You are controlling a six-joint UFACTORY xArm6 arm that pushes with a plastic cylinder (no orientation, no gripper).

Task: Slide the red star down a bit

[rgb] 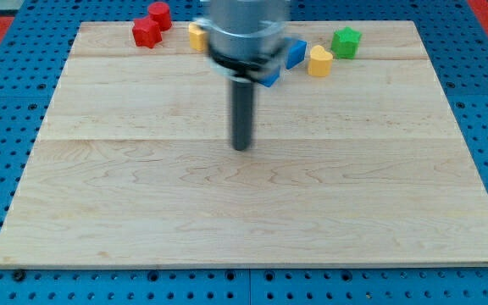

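Observation:
The red star (146,33) lies near the board's top edge at the view's upper left. A red round block (159,14) sits just above and to its right, close to it. My tip (242,147) is moving over the board near the middle, well below and to the right of the red star, touching no block.
A yellow block (196,36) is partly hidden behind the arm. Two blue blocks (296,53) (269,78) peek out at the arm's right. A yellow heart (319,61) and a green star (346,41) lie at the upper right. The wooden board (244,212) sits on a blue pegboard.

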